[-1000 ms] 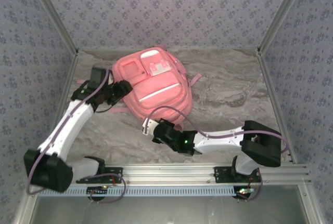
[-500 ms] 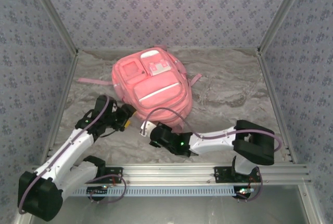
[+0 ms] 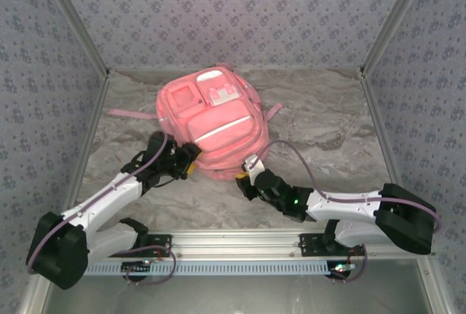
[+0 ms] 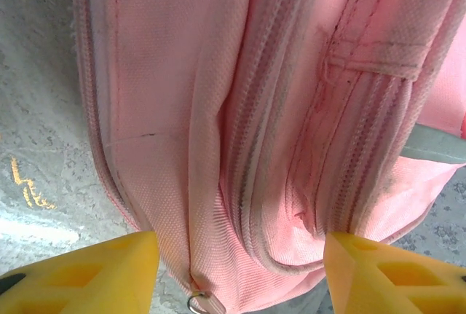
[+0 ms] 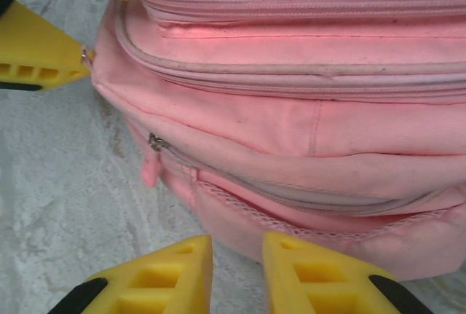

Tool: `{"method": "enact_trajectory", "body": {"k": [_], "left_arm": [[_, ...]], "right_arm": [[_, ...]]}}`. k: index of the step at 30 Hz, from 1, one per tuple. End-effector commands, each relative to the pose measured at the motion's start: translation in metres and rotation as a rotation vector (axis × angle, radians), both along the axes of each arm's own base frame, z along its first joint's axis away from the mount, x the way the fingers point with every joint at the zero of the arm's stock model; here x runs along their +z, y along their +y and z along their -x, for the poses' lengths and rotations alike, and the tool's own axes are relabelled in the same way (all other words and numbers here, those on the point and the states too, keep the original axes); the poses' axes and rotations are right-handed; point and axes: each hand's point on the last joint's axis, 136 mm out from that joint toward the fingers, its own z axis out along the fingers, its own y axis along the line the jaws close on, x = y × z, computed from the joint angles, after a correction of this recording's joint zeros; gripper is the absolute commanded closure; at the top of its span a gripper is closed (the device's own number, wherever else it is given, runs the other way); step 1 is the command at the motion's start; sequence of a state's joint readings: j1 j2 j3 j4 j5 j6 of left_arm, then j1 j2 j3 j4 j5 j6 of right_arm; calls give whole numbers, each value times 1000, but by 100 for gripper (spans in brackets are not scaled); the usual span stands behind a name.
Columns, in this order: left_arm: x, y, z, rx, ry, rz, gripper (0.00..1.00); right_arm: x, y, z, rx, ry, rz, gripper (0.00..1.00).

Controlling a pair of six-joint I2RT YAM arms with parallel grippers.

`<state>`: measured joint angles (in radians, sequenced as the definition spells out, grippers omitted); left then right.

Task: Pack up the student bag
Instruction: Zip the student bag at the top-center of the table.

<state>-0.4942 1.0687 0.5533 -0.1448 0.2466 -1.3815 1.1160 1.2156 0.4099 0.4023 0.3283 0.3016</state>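
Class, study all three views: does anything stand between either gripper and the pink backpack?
Nothing visible does. The left gripper, open, straddles the near-left corner of the student bag. The right gripper, slightly open, faces its near edge across bare table.

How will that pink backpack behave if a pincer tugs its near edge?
Probably floppy: the student bag is soft woven fabric with creases and folds. Lying flat and broad on the table, it seems unlikely to roll or tip, and may bunch up when pushed.
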Motion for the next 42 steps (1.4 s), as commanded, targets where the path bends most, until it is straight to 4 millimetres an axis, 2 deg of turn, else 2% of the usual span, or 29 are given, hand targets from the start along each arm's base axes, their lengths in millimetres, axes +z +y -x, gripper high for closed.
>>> {"method": "enact_trajectory", "body": {"k": [1,3,6,9,10,12,14,17,21,25,33,39,42], "left_arm": [[1,-6,-10,23,-12,16,41],[-2,-10,-13,16,-4,11,44],[-7,-17,-17,11,7,20,56],[-4,-24,-18,-5,0,22,74],[-1,-25,-18,-7,-8,25,80],[5,-25,-18,-10,-20,30,92],[12,-24,-17,-10,-30,33,100],[20,-22,-14,-15,-47,33,100],[21,-21,-14,-11,-54,34,100],[19,-25,-16,-12,-51,47,100],[22,-36,-23,-23,-52,63,100],[27,-44,-25,-34,-59,68,100],[26,-43,-24,-38,-57,58,100]], "right_arm": [[3,9,2,5,35,-79,73],[0,17,4,32,43,-99,72],[-12,33,10,102,59,-133,70],[-15,43,14,156,-34,-194,67],[-9,46,16,180,-59,-251,67],[-12,45,12,177,-43,-329,66],[-20,42,4,145,57,-424,63],[-21,52,8,198,153,-480,62],[-23,54,5,179,240,-536,60],[-31,67,1,197,410,-609,61],[-48,77,-2,180,629,-674,55],[-66,67,-11,83,625,-651,53],[-76,52,-17,10,580,-609,48]]}}
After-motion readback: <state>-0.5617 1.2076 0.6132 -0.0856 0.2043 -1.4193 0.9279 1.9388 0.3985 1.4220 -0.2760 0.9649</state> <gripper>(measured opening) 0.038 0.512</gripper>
